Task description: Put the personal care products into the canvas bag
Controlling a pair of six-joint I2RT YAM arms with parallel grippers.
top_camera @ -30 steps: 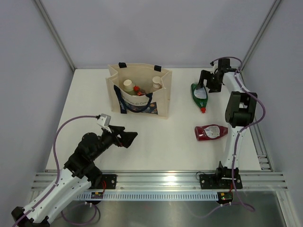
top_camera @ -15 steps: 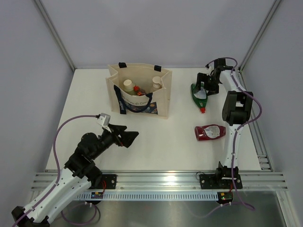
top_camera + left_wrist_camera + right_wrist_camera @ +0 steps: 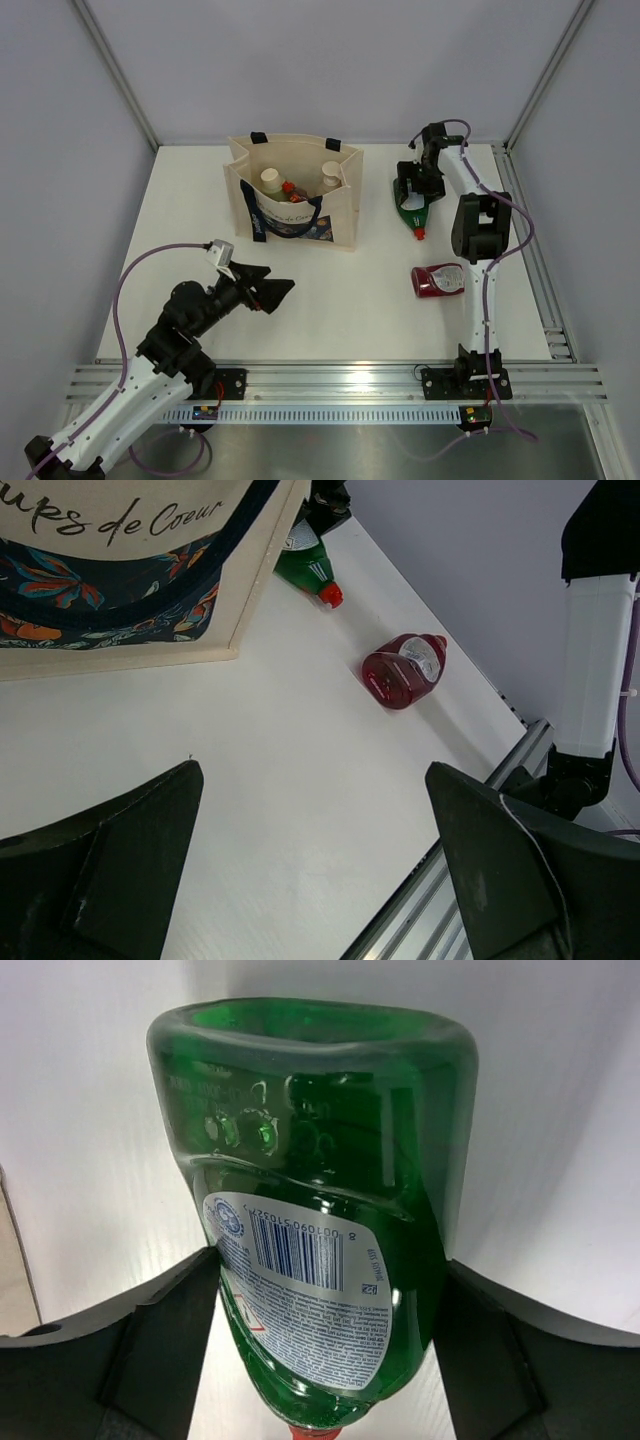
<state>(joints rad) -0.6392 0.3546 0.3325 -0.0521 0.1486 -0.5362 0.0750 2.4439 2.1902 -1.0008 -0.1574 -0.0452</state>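
The beige canvas bag (image 3: 343, 212) stands at the back middle; its printed front fills the top left of the left wrist view (image 3: 120, 520). Inside it are two cream-capped bottles (image 3: 270, 178) and a red-capped one (image 3: 289, 188). The dark green squeeze bottle (image 3: 410, 207) lies right of the bag, red cap toward me. My right gripper (image 3: 412, 190) is closing on its body (image 3: 320, 1210), a finger on each side. A red squeeze bottle (image 3: 437, 280) lies on the table nearer me (image 3: 403, 670). My left gripper (image 3: 275, 292) is open and empty above the table (image 3: 312, 770).
The white table ends at grey walls behind and on both sides. A metal rail (image 3: 340, 380) runs along the near edge, and another rail (image 3: 530, 250) along the right side. The right arm's upright link (image 3: 595, 670) stands near the red bottle.
My right gripper has swung left over the green bottle and is closing round it. The bottle has shifted slightly left. My left arm has barely moved.
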